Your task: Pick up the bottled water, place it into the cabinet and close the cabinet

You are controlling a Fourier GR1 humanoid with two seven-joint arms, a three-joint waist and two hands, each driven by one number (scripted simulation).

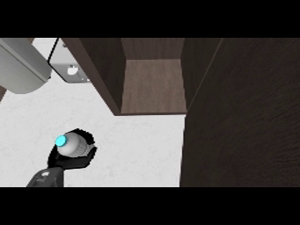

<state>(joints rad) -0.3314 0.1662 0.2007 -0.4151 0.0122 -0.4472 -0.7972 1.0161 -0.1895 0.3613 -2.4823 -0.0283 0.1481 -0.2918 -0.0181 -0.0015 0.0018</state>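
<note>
Fig. — bottled water [74,147] gripped by the left robot hand [71,161], fingers clamped round its body, cyan cap toward us. Both hang over the white table [139,140], left of the open cabinet [152,83] and nearer us than it. Right robot hand not visible.

Risks, as we judge them: on a shallow approach the bottle could clip the cabinet's left wall or front edge and twist in the grip. The cabinet door [250,132] stands wide open at the cabinet's right — prob. an awkward reach for the same arm.
</note>
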